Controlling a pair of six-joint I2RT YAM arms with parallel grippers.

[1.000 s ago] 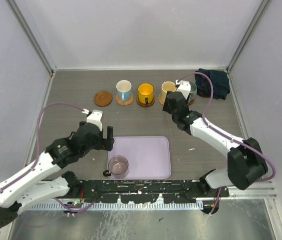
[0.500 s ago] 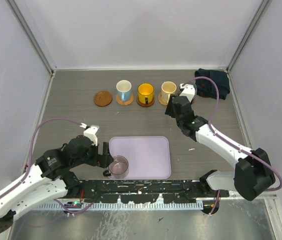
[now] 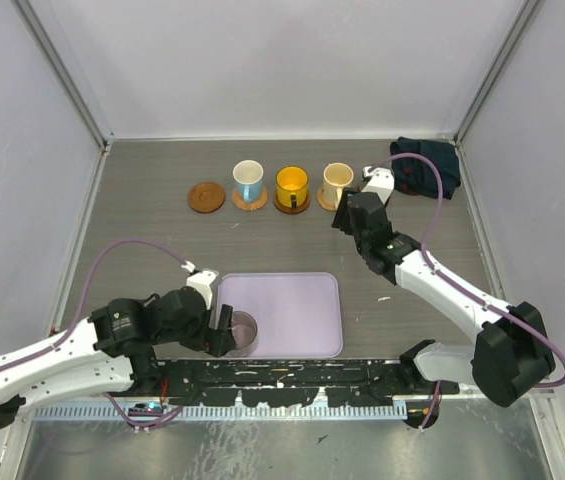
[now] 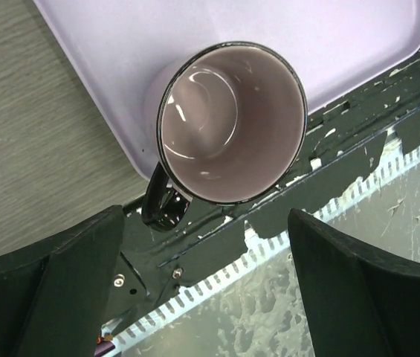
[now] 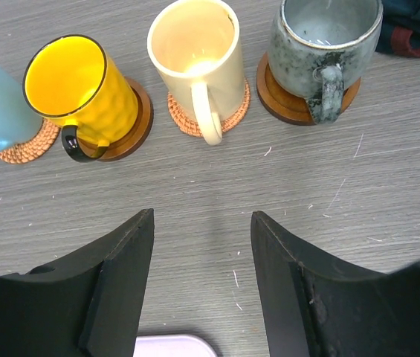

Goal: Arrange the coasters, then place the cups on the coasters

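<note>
Left wrist view first: looks almost straight down the mouth of the purple-grey cup (image 4: 232,123), upright on the near left corner of the lavender tray (image 4: 157,37), with its long axis vertical and aimed back at the camera. Lies just ahead of the left gripper (image 4: 204,216), roughly centred on the gap, with the rim beyond both fingertips and apart from them. Has its handle (image 4: 161,204) out over the tray edge toward the near rail (image 4: 217,245), on the side of the picture's left finger; probably calls for a bite on the handle-free part of the wall. Left gripper with jaws spread wider than the cup, holding nothing, touching nothing.

In the top external view, finds the left gripper (image 3: 228,335) right beside the same cup (image 3: 245,328), by far the nearer arm. Far across the table (image 3: 142,250), shows a row with the empty coaster (image 3: 206,196) at its left end, then the blue cup (image 3: 249,180), the orange-yellow cup (image 3: 292,185) and the cream cup (image 3: 337,178), each seated on a disc. In the right wrist view, adds the grey-green cup (image 5: 328,37) on a fourth disc. Places the right gripper (image 5: 202,223) over bare table short of that row, fingers parted, empty, touching nothing.

By judgement: four of five cups done; last carry from the tray corner away and slightly left to the empty coaster
</note>
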